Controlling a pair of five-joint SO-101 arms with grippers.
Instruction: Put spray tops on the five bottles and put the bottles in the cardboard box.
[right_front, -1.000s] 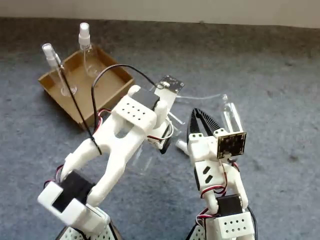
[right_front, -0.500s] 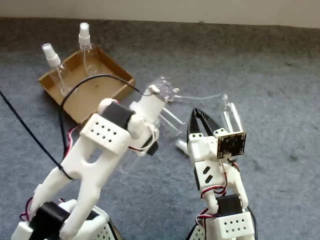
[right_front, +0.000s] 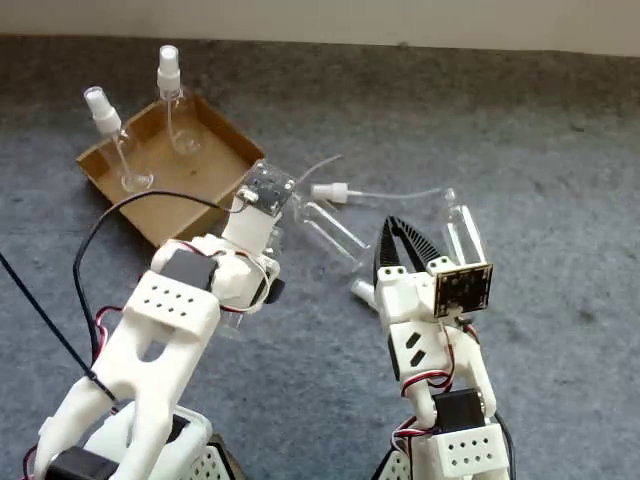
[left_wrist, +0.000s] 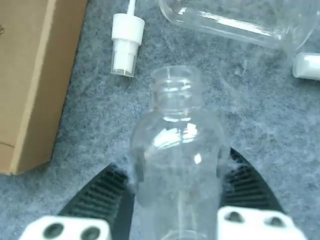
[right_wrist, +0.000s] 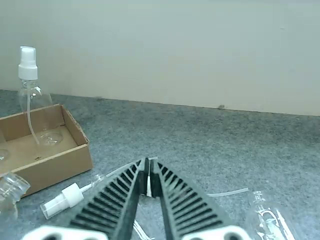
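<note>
The left claw (left_wrist: 177, 172) is clamped on an uncapped clear bottle (left_wrist: 176, 115). Its black jaws sit on either side of the body, and the open neck sticks out past the tips. In the high view that's just left of centre, right by the near corner of the cardboard box (right_front: 205, 160), which sits in the upper left of the frame.

Two capped bottles stand upright in the box: one (right_front: 112, 135) at its left edge, the other (right_front: 172, 100) toward its back corner.

A loose spray top (right_front: 333, 191) lies on the grey carpet (right_front: 560, 150) a bit above centre, with its thin tube trailing off to the right. Another bare bottle (right_front: 325, 228) lies on its side around centre, between the two arms.

The right claw (right_front: 394, 226) is pinched shut on nothing, right of centre, tips pointing up-frame. A third bare bottle (right_front: 462, 232) lies just to its right. There's also a small white piece (right_front: 362, 291) on the carpet beside the right arm. It might be another spray top, but it's hard to tell.
</note>
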